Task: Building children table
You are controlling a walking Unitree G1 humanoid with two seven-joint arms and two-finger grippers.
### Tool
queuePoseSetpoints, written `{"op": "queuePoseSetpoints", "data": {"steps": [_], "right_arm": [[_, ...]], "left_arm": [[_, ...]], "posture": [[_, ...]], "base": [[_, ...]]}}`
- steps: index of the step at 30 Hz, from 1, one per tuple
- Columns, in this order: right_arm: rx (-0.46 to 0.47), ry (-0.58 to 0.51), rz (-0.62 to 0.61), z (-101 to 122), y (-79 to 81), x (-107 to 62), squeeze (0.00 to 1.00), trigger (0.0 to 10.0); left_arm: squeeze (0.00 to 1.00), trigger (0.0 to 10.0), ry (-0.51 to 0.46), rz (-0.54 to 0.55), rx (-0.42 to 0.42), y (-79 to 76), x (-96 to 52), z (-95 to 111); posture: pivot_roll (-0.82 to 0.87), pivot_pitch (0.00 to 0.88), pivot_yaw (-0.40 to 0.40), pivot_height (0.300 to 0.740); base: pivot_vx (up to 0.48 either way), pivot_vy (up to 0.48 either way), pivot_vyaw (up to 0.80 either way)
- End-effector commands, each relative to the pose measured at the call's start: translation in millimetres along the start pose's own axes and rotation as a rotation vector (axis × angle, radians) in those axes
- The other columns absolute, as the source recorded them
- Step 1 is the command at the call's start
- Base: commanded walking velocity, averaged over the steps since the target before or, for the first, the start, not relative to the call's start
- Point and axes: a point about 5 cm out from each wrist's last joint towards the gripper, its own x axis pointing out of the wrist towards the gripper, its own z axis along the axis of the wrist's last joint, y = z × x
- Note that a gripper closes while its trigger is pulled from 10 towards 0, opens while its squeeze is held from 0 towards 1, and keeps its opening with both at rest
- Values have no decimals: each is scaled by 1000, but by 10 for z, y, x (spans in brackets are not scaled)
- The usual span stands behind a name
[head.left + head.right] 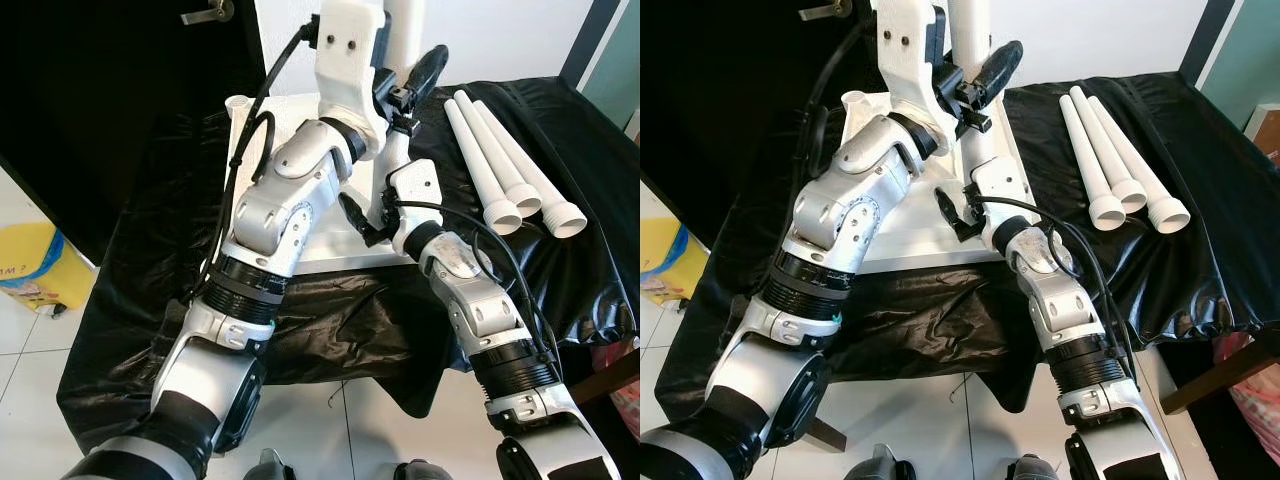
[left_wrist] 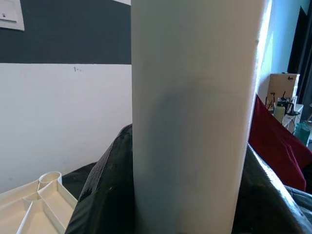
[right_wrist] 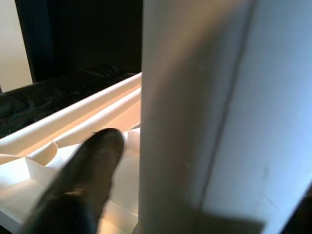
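Only the left gripper (image 1: 415,85) clasps the upright white leg (image 1: 403,25) standing on the inverted tabletop (image 1: 335,235); the right gripper is open beside it.

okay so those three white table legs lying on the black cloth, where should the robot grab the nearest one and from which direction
Probably the plain tube of the outermost white leg, a little above its flared end and near mid-length. Come straight down from above, fingers spanning its width: it lies flat on the black cloth, its right side is open, and the neighbouring leg sits close on its left, so a side approach looks crowded.

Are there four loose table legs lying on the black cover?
No, three white legs lie side by side on the black cover.
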Motion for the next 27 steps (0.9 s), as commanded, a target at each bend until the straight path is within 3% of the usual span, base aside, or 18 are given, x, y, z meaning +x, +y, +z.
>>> {"op": "queuePoseSetpoints", "data": {"steps": [1, 15, 16, 21, 22, 27], "right_arm": [[-3, 7, 9, 8, 31, 41, 0, 0], [-16, 12, 3, -36, 49, -1, 0, 0], [1, 21, -12, -50, 44, -7, 0, 10000], [56, 43, -71, -81, 8, -23, 0, 10000], [74, 50, -100, -93, -19, -31, 0, 10000], [108, 66, -183, -129, -116, -61, 0, 10000]], "left_arm": [[0, 10000, -33, -54, -7, -131, 28, 54], [0, 10000, -20, -88, -9, -231, 50, -6], [1000, 10000, -20, -92, -27, -238, 46, -15], [1000, 10000, -19, -91, -34, -234, 32, -25], [0, 10000, -25, -90, -29, -230, 22, -19], [0, 10000, -57, -64, -35, -189, -14, 10]], "posture": [[-98, 19, 29, 740], [-110, 10, 36, 740], [-111, 8, 36, 740], [-115, 7, 36, 740], [-117, 7, 37, 740], [-121, 9, 36, 740]], "base": [[0, 0, 0], [0, 0, 0], [0, 0, 0], [0, 0, 0], [0, 0, 0], [0, 0, 0]]}}
